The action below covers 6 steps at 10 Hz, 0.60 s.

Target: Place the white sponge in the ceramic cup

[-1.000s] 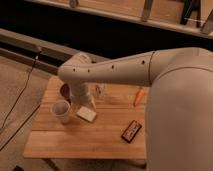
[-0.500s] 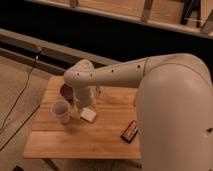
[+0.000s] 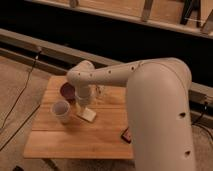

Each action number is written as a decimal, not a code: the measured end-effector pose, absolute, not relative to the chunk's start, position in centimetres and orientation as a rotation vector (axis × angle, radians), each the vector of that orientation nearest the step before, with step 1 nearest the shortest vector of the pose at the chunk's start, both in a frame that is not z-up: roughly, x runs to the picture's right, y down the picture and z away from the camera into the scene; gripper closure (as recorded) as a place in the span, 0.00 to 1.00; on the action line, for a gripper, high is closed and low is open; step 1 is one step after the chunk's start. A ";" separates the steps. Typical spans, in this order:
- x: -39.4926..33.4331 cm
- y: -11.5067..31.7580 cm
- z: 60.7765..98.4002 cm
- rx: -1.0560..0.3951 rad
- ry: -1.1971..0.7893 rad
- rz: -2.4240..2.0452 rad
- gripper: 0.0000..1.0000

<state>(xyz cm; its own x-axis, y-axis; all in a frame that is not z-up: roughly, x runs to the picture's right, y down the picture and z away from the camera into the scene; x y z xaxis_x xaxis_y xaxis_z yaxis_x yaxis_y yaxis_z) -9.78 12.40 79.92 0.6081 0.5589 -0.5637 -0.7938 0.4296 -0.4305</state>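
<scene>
Gripper (image 3: 83, 105): pointed down at wooden table (image 3: 50, 145), jaws spread wide. White sponge (image 3: 88, 115): flat on table, directly beneath fingertips, contact not discernible. Ceramic cup (image 3: 61, 111): upright, just left of gripper. Maroon bowl (image 3: 67, 90): just behind gripper.

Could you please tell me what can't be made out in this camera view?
All in the camera view:
- Black object: mostly hidden behind the arm.
- Table: right side covered by the arm.
- Bowl: right part hidden by the arm.
</scene>
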 end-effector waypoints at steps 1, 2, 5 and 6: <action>-9.9 12.2 81.2 -0.725 0.340 0.828 0.35; -10.1 12.2 82.1 -0.719 0.326 0.798 0.35; -10.4 12.3 84.6 -0.708 0.296 0.733 0.35; -10.8 12.2 85.2 -0.708 0.284 0.720 0.35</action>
